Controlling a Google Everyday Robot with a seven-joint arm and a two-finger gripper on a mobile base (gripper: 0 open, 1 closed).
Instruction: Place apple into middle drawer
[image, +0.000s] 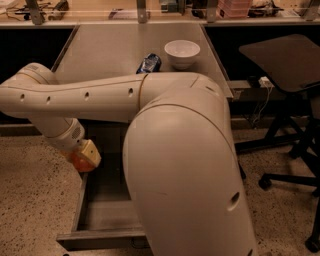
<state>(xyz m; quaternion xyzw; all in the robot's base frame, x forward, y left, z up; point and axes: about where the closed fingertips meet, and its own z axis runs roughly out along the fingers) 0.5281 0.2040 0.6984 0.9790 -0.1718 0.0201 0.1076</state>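
Observation:
My gripper is at the left of the view, just over the left wall of the open middle drawer. It is shut on the red-orange apple, which shows between the beige fingers. The drawer is pulled out toward the bottom of the view; its grey floor shows on the left side, and my arm hides the rest. The drawer's front edge runs along the bottom.
On the grey countertop stand a white bowl and a blue crushed can. A black office chair stands at the right on the speckled floor. My bulky arm fills the middle.

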